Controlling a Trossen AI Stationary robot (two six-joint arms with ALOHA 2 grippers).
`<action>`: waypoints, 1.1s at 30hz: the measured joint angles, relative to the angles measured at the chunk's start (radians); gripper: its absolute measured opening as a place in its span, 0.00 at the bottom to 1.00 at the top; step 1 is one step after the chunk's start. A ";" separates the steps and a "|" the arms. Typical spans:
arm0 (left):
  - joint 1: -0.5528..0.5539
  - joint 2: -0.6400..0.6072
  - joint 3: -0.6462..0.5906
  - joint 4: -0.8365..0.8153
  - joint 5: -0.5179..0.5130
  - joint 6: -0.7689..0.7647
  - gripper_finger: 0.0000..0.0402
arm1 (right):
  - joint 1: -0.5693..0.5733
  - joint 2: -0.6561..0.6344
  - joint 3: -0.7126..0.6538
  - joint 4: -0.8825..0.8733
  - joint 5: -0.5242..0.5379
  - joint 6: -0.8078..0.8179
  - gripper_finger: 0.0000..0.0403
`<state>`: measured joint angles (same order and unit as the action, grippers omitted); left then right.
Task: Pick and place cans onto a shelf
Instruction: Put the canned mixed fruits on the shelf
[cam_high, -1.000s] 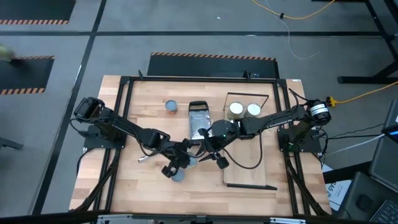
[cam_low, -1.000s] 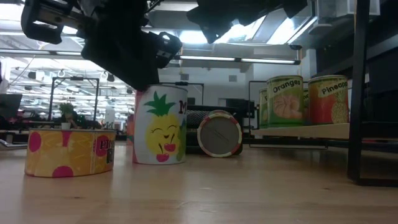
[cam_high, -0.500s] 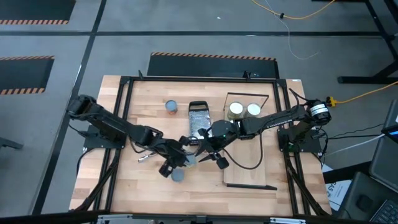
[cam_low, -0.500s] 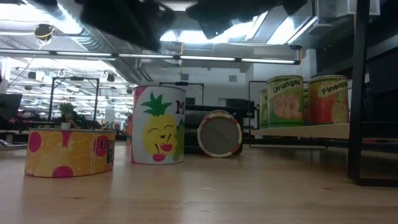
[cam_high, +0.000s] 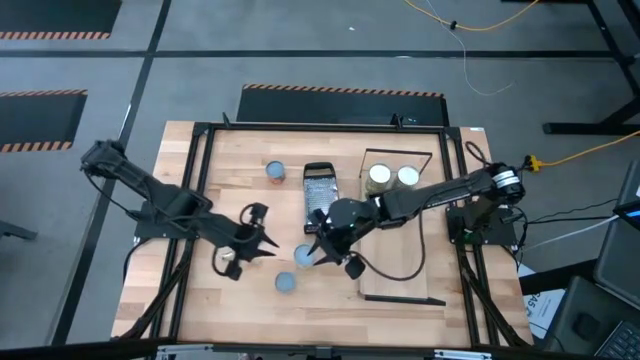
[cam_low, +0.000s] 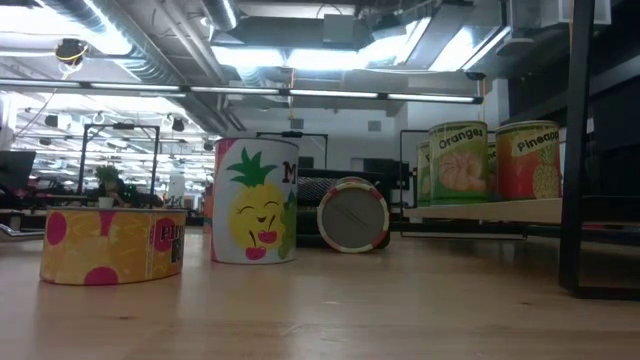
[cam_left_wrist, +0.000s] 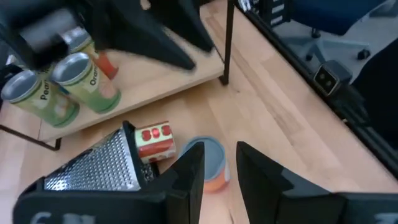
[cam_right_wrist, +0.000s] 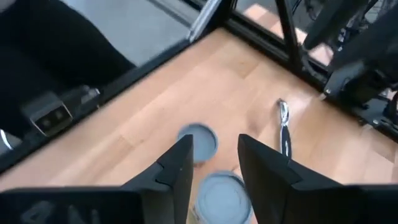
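Four cans (cam_high: 380, 178) (cam_high: 407, 177) stand on the shelf's (cam_high: 400, 260) far end. A pale-blue-topped pineapple can (cam_high: 304, 257) (cam_low: 255, 200) stands upright on the table, with a short yellow can (cam_high: 286, 283) (cam_low: 110, 245) near it. Another blue-topped can (cam_high: 275, 172) stands far left. A red can (cam_left_wrist: 154, 140) lies on its side by the grater. My right gripper (cam_high: 318, 245) (cam_right_wrist: 214, 168) is open, above and just right of the pineapple can (cam_right_wrist: 221, 196). My left gripper (cam_high: 255, 232) (cam_left_wrist: 214, 177) is open and empty, left of the cans.
A flat metal grater (cam_high: 318, 190) (cam_left_wrist: 93, 168) lies between the cans and the shelf. A slim silver tool (cam_right_wrist: 283, 124) lies on the table to the left. A black frame (cam_high: 200, 130) rims the table. Bare wood lies at the table's near left.
My left gripper has drawn back from the top of the pineapple can, up and toward the table's left edge, out of the low view. The can stays upright where it was. My right gripper has moved a little toward the table's left, toward that can.
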<state>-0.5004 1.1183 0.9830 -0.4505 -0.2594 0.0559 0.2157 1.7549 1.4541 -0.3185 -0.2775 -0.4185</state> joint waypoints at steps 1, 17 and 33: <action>-0.010 -0.010 0.000 -0.010 -0.009 -0.006 0.21 | 0.000 0.014 0.000 -0.001 0.002 -0.010 0.33; -0.067 -0.019 0.000 -0.034 -0.054 -0.029 0.22 | -0.001 0.184 0.000 -0.053 0.025 -0.038 0.32; -0.067 -0.019 0.000 -0.034 -0.055 -0.031 0.22 | -0.007 0.231 -0.002 -0.073 0.101 -0.038 0.32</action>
<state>-0.5678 1.0992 0.9829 -0.4847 -0.3140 0.0250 0.2084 1.9858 1.4521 -0.3915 -0.1765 -0.4569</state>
